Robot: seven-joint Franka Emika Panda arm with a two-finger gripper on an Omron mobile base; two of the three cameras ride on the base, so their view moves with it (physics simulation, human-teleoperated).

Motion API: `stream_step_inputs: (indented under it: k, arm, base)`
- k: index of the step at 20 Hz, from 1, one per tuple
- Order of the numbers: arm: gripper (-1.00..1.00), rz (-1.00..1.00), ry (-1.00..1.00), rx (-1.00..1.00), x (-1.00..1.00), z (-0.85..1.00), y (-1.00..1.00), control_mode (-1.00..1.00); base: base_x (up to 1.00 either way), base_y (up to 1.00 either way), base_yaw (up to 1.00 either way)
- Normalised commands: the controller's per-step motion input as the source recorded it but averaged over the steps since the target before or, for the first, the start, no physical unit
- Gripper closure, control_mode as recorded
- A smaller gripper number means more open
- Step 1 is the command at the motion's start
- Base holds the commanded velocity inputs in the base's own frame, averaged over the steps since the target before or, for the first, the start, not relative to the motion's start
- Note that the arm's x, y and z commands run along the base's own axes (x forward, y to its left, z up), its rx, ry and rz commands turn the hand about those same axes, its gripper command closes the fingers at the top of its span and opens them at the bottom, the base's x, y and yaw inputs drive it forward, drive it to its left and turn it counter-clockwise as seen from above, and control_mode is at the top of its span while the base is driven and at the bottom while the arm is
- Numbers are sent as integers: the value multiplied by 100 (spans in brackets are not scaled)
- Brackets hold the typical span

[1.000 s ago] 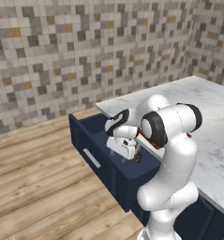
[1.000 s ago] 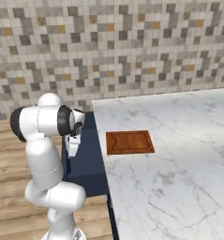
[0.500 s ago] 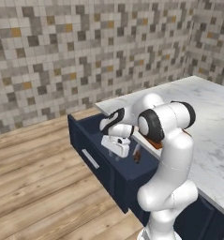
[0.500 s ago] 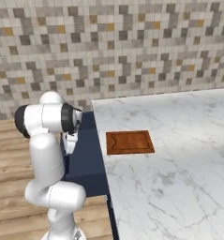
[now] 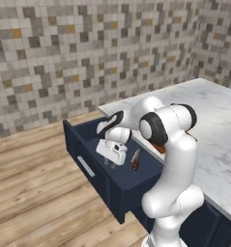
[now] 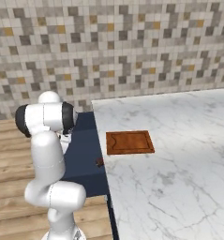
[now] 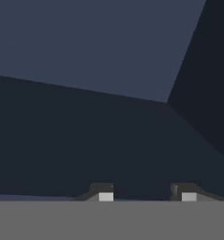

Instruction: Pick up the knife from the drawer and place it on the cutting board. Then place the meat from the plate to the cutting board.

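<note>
One knife (image 5: 135, 159) in open drawer (image 5: 95, 173), just beside lowered hand (image 5: 112, 163)

Matt navy drawer (image 5: 118, 179) — wooden cutting board (image 6: 130, 142), marble counter (image 6: 179, 178).

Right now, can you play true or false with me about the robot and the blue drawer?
1. The deep navy-blue box drawer is pulled open. True.
2. The flat reddish-brown wooden cutting board lies on the white marble counter. True.
3. The small knife with the reddish-brown handle is already on the board. False: it is down in the drawer, and nothing lies on the board.
4. The gripper is lifted high over the counter. False: it reaches down into the drawer, beside the knife.
5. The wall behind the counter is plain white. False: it is covered in little grey, beige and orange tiles.
</note>
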Motion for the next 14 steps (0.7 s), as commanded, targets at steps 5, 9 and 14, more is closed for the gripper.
stream_step_inputs:
  k: [5, 9, 14]
  arm:
    - [-100, 0, 1, 12, -17, -70, 38, -100]
    - [-100, 0, 0, 9, -25, -71, 47, -100]
    - [-100, 0, 0, 2, -29, -67, 60, -100]
  base:
    - [0, 0, 0]
    - [0, 0, 0]
    - [0, 0, 0]
